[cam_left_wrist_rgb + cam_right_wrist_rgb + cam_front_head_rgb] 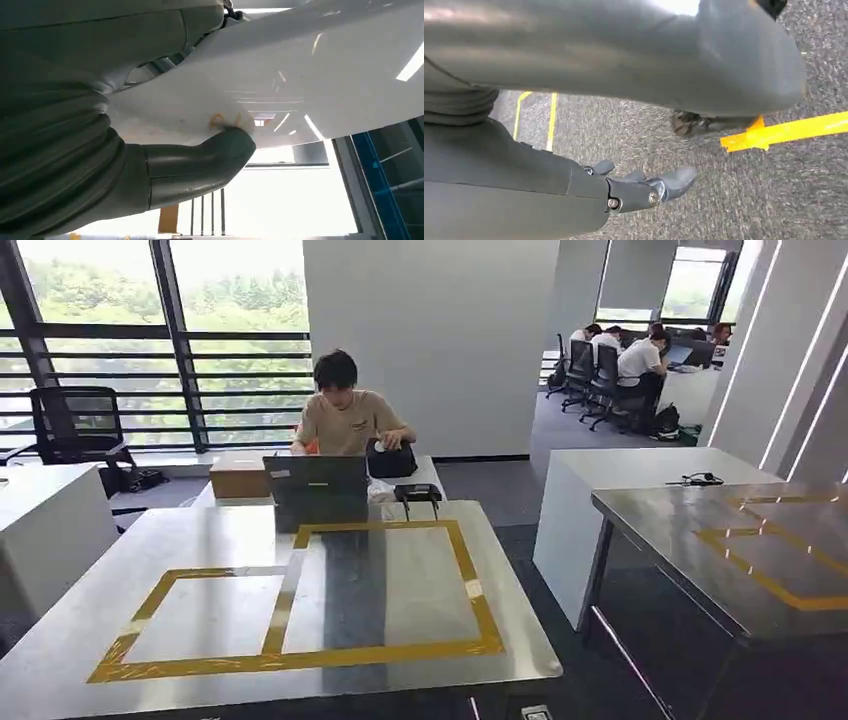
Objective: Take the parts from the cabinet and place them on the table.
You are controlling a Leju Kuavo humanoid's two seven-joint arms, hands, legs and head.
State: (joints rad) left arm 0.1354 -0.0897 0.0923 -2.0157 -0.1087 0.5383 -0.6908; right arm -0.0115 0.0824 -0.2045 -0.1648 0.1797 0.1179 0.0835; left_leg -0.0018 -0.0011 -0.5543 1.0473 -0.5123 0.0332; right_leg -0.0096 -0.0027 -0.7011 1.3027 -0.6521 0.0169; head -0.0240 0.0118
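Fingers of the right hand (pixel 639 187), dark and jointed, lie extended and slightly apart over grey speckled carpet (pixel 704 200) in the right wrist view, holding nothing; a yellow tape strip (pixel 784 132) crosses the carpet at the right of that frame. In the left wrist view the left hand (pixel 150 170) shows its ribbed grey cover and thick thumb (pixel 210 155) against a white glossy surface (pixel 310 75); whether its fingers are spread or curled I cannot tell.

In the head view, a long glossy grey table (pixel 90 590) marked with yellow tape rectangles (pixel 300 655) fills the lower centre. At its far edge stands a dark laptop (pixel 315 480), with a brown cardboard box (pixel 238 478) just left of it. Behind sits a person in a tan shirt (pixel 345 420). A second dark table (pixel 680 540) with yellow tape is at the right. Parts and cabinet cannot be made out.
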